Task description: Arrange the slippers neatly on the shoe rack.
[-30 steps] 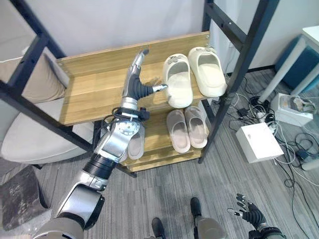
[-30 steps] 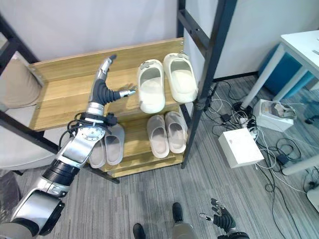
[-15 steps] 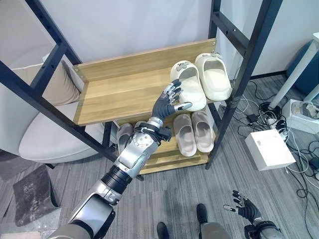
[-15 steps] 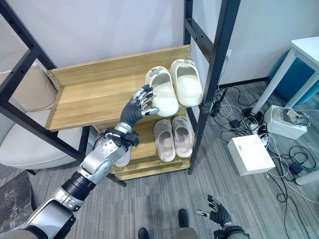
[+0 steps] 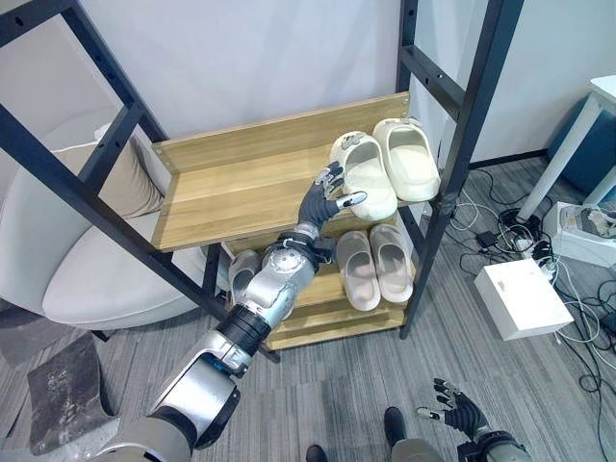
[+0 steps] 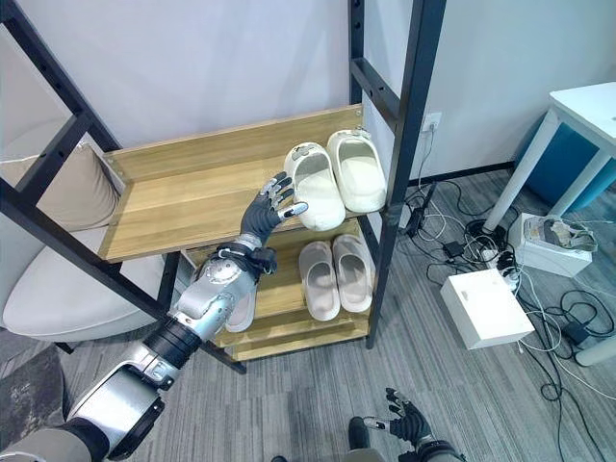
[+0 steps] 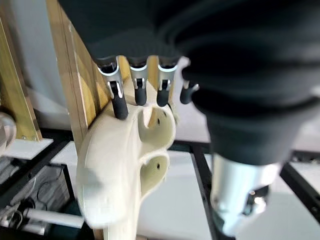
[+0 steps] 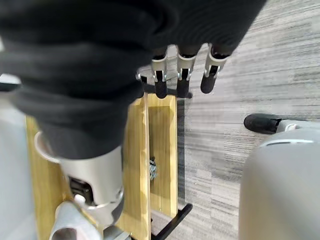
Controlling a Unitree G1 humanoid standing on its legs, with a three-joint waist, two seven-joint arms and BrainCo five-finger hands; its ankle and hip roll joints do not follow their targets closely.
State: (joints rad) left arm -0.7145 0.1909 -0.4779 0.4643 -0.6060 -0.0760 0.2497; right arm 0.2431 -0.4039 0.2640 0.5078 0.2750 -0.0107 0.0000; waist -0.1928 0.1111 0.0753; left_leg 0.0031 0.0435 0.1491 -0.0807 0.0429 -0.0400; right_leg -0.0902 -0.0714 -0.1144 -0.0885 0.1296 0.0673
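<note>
The shoe rack [image 5: 241, 183] has black metal posts and wooden shelves. On the top shelf, at the right end, sit two cream slippers [image 5: 387, 168] side by side, toes pointing to the far wall. The left one [image 5: 363, 176] sticks out a little over the near edge of the shelf. The right one [image 5: 407, 159] is just beside it, touching or almost touching.

The left hand [image 5: 322, 199] is held up at the near edge of the top shelf, just left of the left cream slipper. Its fingers [image 7: 119, 102] are straight and spread apart, and they hold nothing. The dark tips sit right by the slipper's side; in the left wrist view they look like they touch it or nearly touch it.

On the lower shelf, under the cream pair, lies a pair of pale pink slippers [image 5: 374, 265], side by side. More to the left on that shelf is a grey slipper [image 5: 241, 271], partly hidden behind the arm.

The right hand [image 5: 452, 416] hangs low near the grey floor [image 5: 337, 404], far from the rack. Its fingers are spread open and hold nothing.

A cushioned chair [image 5: 87, 260] stands left of the rack. A white box [image 5: 522, 298] lies on the floor to the right, with cables near it
</note>
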